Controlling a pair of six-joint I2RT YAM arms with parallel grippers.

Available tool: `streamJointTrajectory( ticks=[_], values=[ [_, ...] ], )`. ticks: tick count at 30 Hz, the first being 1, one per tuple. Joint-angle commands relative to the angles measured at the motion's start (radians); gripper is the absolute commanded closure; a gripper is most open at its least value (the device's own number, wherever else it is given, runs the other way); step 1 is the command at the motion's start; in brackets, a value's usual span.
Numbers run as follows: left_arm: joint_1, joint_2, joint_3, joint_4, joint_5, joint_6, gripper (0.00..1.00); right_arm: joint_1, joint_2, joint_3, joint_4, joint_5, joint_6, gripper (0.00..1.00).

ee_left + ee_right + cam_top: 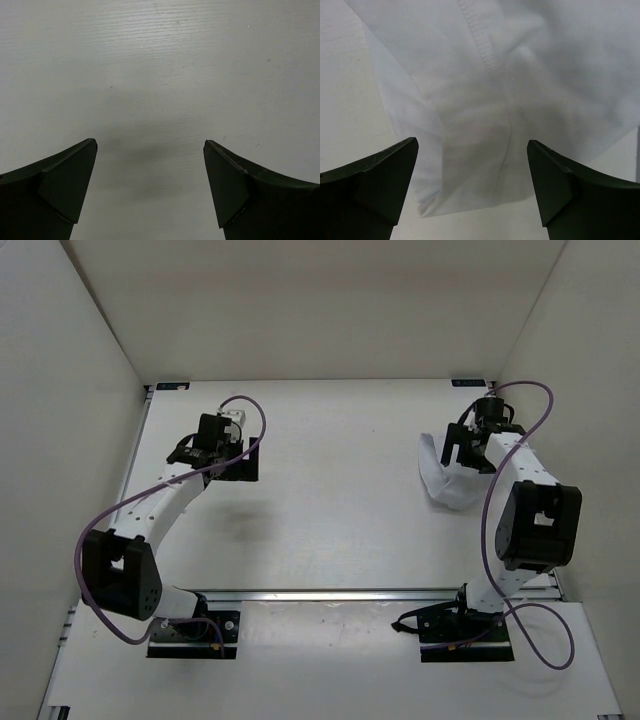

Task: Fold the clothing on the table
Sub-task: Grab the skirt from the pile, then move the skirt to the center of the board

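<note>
The clothing (pixel 447 480) is a thin white fabric piece bunched at the right side of the table (pixel 330 510), partly hidden under my right arm. In the right wrist view the clothing (pixel 510 90) fills most of the frame, with a stitched seam running down it and its near edge between my fingers. My right gripper (pixel 472 150) hovers open above that edge, nothing pinched. My right gripper (pixel 462 447) sits over the fabric's near part. My left gripper (pixel 232 445) stands open over bare table at the far left, and my left gripper (pixel 150 150) has only tabletop between its fingers.
White walls (pixel 60 390) close in the table on the left, back and right. A metal rail (pixel 350 594) crosses the near side in front of both arm bases. Purple cables (pixel 500 510) loop beside each arm.
</note>
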Motion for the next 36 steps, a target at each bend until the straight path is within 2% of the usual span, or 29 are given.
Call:
streamJointTrajectory(
  ticks=[1,2,7,8,10,12,13,15,19,21,24,25,28,30,32,33,35,36],
  values=[
    [0.018,-0.001,0.022,0.024,0.021,-0.004,0.02,0.014,0.046,0.031,0.016,-0.028,0.027,0.13],
    [0.016,0.001,0.023,0.021,0.025,-0.010,0.02,0.025,0.051,0.029,-0.001,-0.034,0.035,0.16],
    [0.027,-0.013,-0.006,0.029,0.028,-0.016,0.01,0.086,0.051,-0.043,0.006,0.012,0.041,0.16],
    [0.024,-0.015,-0.003,0.029,0.028,-0.019,0.01,0.100,0.048,-0.055,0.020,0.039,0.035,0.21],
    [0.027,-0.024,-0.014,0.028,0.035,-0.019,0.01,0.114,0.054,-0.069,0.019,0.075,0.033,0.38],
    [0.031,-0.041,-0.017,0.028,0.028,-0.021,0.01,0.103,0.058,-0.071,0.014,0.070,0.036,0.62],
    [0.027,-0.045,-0.023,0.030,0.030,-0.022,0.01,0.102,0.057,-0.072,0.015,0.075,0.045,0.83],
    [0.033,-0.065,-0.027,0.024,0.027,-0.025,0.02,0.089,0.048,-0.080,0.015,0.083,0.041,1.00],
    [0.027,-0.097,-0.038,0.036,0.048,-0.037,0.01,0.103,0.034,-0.023,0.000,0.121,0.006,1.00],
    [0.034,-0.114,-0.047,0.045,0.057,-0.042,0.01,0.112,0.026,0.046,-0.023,0.084,-0.008,1.00],
    [0.034,-0.128,-0.054,0.064,0.091,-0.059,0.01,0.219,0.031,0.269,-0.041,-0.055,-0.008,1.00],
    [0.038,-0.128,-0.054,0.067,0.103,-0.066,0.01,0.252,0.038,0.317,-0.050,-0.057,-0.011,1.00],
    [0.028,-0.133,-0.043,0.078,0.136,-0.079,0.01,0.374,0.121,0.634,-0.110,-0.172,0.018,0.99],
    [0.028,-0.137,-0.031,0.078,0.131,-0.080,0.01,0.449,0.184,0.936,-0.159,-0.201,0.038,1.00],
    [0.033,-0.137,-0.021,0.076,0.134,-0.085,0.01,0.497,0.229,1.103,-0.199,-0.230,0.049,1.00],
    [0.027,-0.142,-0.012,0.078,0.133,-0.083,0.01,0.509,0.223,1.139,-0.183,-0.241,0.064,1.00],
    [0.031,-0.154,-0.008,0.078,0.137,-0.091,0.01,0.519,0.128,1.065,-0.120,-0.240,0.088,1.00],
    [0.034,-0.163,-0.009,0.076,0.139,-0.090,0.01,0.507,0.052,0.923,-0.050,-0.237,0.096,1.00]
  ],
)
